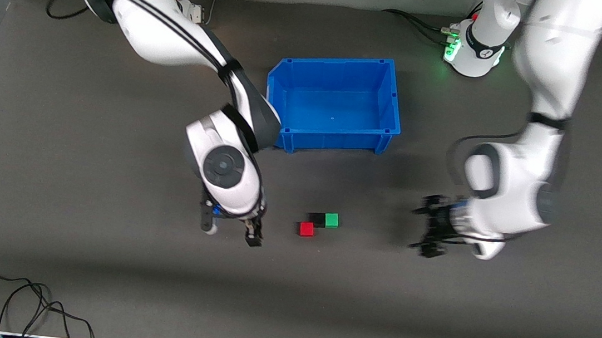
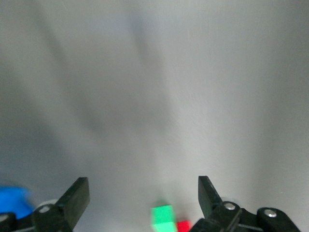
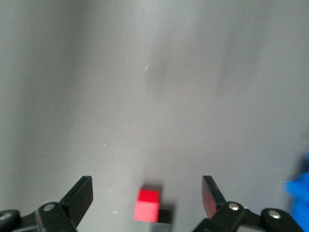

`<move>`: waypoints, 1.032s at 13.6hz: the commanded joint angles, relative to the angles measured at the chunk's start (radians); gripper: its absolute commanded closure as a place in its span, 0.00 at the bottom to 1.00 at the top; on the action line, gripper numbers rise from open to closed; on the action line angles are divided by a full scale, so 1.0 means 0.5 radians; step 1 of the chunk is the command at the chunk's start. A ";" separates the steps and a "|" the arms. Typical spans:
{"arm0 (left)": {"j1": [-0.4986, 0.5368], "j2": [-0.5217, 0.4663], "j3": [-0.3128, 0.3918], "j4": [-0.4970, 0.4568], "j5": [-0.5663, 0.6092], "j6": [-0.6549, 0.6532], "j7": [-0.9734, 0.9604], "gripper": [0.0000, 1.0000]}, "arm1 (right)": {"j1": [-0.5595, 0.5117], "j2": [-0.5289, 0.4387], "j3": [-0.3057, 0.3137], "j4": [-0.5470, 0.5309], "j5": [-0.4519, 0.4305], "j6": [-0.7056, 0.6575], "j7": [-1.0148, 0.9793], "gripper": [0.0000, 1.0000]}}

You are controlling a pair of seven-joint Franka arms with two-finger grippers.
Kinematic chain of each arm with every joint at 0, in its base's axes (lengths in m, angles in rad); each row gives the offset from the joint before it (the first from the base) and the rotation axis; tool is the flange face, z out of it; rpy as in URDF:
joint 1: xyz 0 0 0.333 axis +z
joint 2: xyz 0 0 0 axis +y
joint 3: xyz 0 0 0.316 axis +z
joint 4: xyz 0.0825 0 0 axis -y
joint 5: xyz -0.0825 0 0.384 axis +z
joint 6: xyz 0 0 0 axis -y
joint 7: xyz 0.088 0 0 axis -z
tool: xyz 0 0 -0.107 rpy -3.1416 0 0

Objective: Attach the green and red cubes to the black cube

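Note:
The green cube [image 1: 332, 220] and the black cube [image 1: 318, 219] sit side by side and touching on the dark table, nearer the front camera than the blue bin. The red cube [image 1: 306, 229] lies against the black cube's nearer corner, toward the right arm's end. My right gripper [image 1: 230, 229] is open and empty, raised beside the red cube; its wrist view shows the red cube [image 3: 147, 205] and the black cube [image 3: 165, 215] between its fingers, farther off. My left gripper [image 1: 424, 229] is open and empty, apart from the green cube [image 2: 162, 217] with the red cube [image 2: 183, 226] past it.
The blue bin [image 1: 336, 102] stands empty between the two arms' bases and the cubes; a blurred bit of it shows in the left wrist view [image 2: 12, 200] and the right wrist view [image 3: 297, 193]. A loose black cable [image 1: 13, 301] lies at the table's near corner on the right arm's end.

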 commanded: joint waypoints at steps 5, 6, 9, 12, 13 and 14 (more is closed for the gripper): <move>0.379 -0.493 0.002 0.116 0.466 -0.739 1.398 0.00 | -0.283 -0.623 0.000 -0.093 0.100 -0.899 -1.001 0.00; 0.392 -0.543 0.002 0.158 0.530 -0.758 1.644 0.00 | -0.348 -0.690 -0.003 -0.096 0.139 -1.007 -1.146 0.00; 0.398 -0.690 -0.001 0.232 0.705 -0.910 1.922 0.00 | -0.544 -0.969 -0.006 -0.282 0.183 -1.152 -1.590 0.01; 0.362 -0.761 -0.019 0.380 0.944 -1.162 2.082 0.00 | -0.747 -1.233 -0.030 -0.528 0.183 -1.158 -2.103 0.01; 0.316 -0.803 -0.052 0.368 1.048 -1.157 2.106 0.00 | -0.787 -1.279 -0.064 -0.553 0.183 -1.186 -2.305 0.01; 0.291 -0.819 -0.065 0.364 1.086 -1.154 2.137 0.00 | -0.799 -1.310 -0.137 -0.575 0.180 -1.192 -2.519 0.01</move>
